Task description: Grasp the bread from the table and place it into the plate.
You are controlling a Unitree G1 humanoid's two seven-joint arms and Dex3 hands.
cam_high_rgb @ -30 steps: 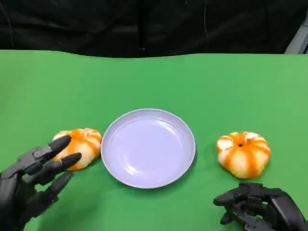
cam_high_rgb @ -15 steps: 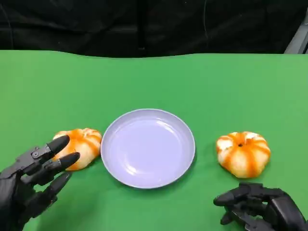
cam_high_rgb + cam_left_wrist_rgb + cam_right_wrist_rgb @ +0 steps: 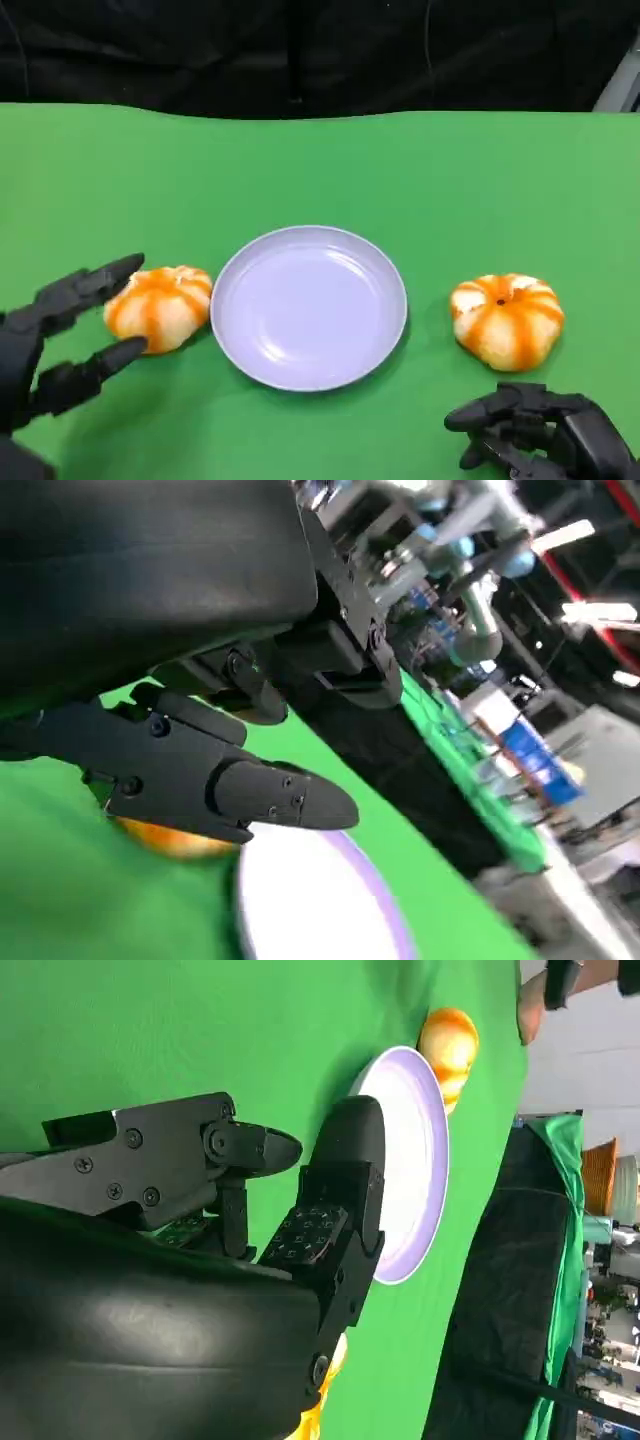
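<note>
Two orange-and-white striped bread buns lie on the green table, one on each side of the pale lilac plate (image 3: 243, 265). The left bread (image 3: 160, 307) sits close to the plate's left rim. My left hand (image 3: 45, 340) is just left of it, with its fingers (image 3: 92, 284) spread wide on the bread's far and near sides and nothing held. In the left wrist view the fingers (image 3: 210, 775) hang over the bread (image 3: 175, 840) and the plate (image 3: 320, 905). The right bread (image 3: 506, 320) lies just beyond my right hand (image 3: 540, 440), which rests low with loosely bent fingers and holds nothing.
Black drapes hang behind the table's far edge (image 3: 320, 112). The right wrist view shows the plate (image 3: 425, 1175), the left bread (image 3: 449, 1045) beyond it, and a person's hand (image 3: 535, 1005) past the table. Bare green cloth stretches behind the plate.
My left hand's fingers have spread wider and now straddle the left bread. The breads, plate and right hand have stayed put.
</note>
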